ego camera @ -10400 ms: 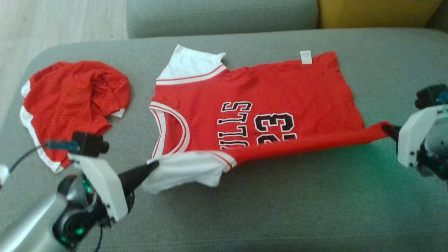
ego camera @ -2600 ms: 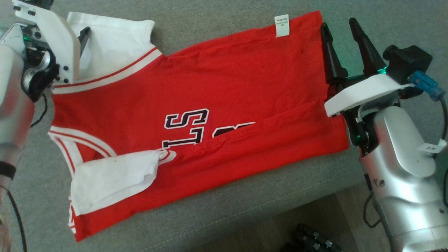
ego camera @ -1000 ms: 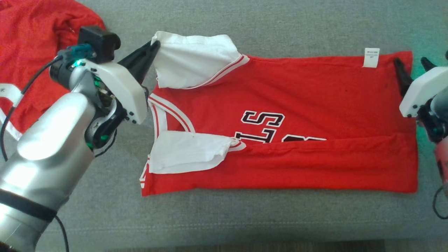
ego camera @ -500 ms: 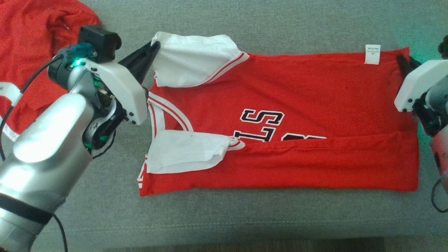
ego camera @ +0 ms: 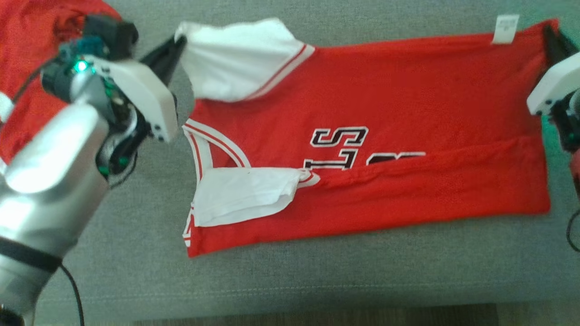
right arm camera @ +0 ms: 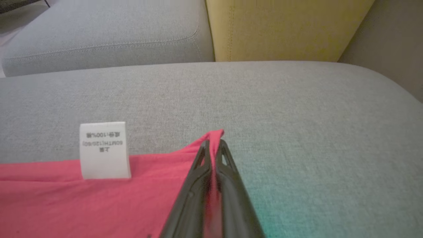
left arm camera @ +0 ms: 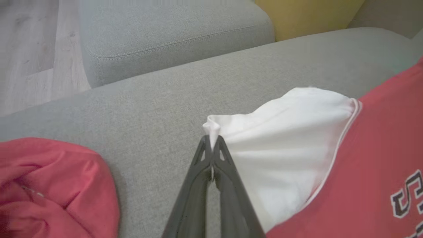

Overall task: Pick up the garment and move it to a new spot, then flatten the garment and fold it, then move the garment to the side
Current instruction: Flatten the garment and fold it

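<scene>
Jersey (ego camera: 398, 90) long axis left-right; left gripper (left arm camera: 211, 142) clamped on far sleeve (left arm camera: 281, 132), right gripper (right arm camera: 214, 143) on far hem (right arm camera: 216, 134); fold toward robot

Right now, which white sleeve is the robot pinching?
The far white sleeve, at the top of the head view: the left jaws are shut on its corner. The near white sleeve lies folded onto the red jersey, untouched.
</scene>
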Robot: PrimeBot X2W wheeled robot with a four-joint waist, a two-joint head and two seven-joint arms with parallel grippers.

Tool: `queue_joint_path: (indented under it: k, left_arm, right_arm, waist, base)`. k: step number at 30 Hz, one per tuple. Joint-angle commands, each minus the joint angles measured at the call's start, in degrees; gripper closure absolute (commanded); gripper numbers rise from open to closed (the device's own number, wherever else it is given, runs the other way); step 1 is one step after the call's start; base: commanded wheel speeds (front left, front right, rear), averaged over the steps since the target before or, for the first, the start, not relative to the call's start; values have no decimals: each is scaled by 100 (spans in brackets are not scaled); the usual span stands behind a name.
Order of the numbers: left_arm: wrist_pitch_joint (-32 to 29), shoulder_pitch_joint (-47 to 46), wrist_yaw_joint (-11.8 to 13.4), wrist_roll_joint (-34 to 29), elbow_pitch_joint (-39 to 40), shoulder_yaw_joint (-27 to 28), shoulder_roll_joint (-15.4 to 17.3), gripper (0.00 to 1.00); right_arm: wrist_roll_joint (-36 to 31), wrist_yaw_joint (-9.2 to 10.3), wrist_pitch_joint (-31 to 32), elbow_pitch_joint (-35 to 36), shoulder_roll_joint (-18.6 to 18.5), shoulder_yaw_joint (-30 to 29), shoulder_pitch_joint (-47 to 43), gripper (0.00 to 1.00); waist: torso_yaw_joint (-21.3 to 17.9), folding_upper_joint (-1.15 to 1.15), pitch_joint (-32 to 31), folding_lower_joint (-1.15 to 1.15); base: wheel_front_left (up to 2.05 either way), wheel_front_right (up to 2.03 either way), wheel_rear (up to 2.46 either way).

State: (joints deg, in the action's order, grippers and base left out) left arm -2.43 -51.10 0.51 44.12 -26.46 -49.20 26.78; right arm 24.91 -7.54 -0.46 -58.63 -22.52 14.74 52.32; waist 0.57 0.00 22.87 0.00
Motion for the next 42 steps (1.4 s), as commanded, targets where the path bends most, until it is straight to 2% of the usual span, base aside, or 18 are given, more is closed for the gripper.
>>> queue_joint_path:
  k: [1, 12, 17, 22, 31, 42]
  left_arm:
    - [33, -436, 25, -19, 31, 323, 199, 100]
    - [493, -1560, 20, -414, -1093, 357, -154, 100]
    - [761, -1622, -179, -453, -1516, 265, -340, 100]
    - [850, -1265, -412, -549, -1600, -23, -296, 100]
    - [796, -446, -420, -514, -874, -270, 6, 100]
    - [144, 832, -21, -464, 1120, -680, 788, 100]
  right_arm:
    - [-45, 5, -157, 83, -73, -2, 184, 100]
    - [-267, 5, -1046, -411, 176, -217, 898, 100]
    - [-234, 5, -1253, -524, 317, -150, 881, 100]
    - [21, 5, -1381, -451, 207, -52, 551, 100]
    - [537, 5, -1383, -111, -22, 252, -236, 100]
    - [1341, 5, -665, 330, -500, 807, -1340, 100]
  waist:
    - [-9, 0, 42, 0]
    - [-79, 0, 272, 0]
    - [-73, 0, 198, 0]
    - [-11, 0, -35, 0]
    - [145, 0, -525, 0]
    - [308, 0, -1131, 0]
  base:
    - [0, 0, 0]
    - [0, 0, 0]
    - [0, 0, 0]
    - [0, 0, 0]
    - [0, 0, 0]
    - [0, 0, 0]
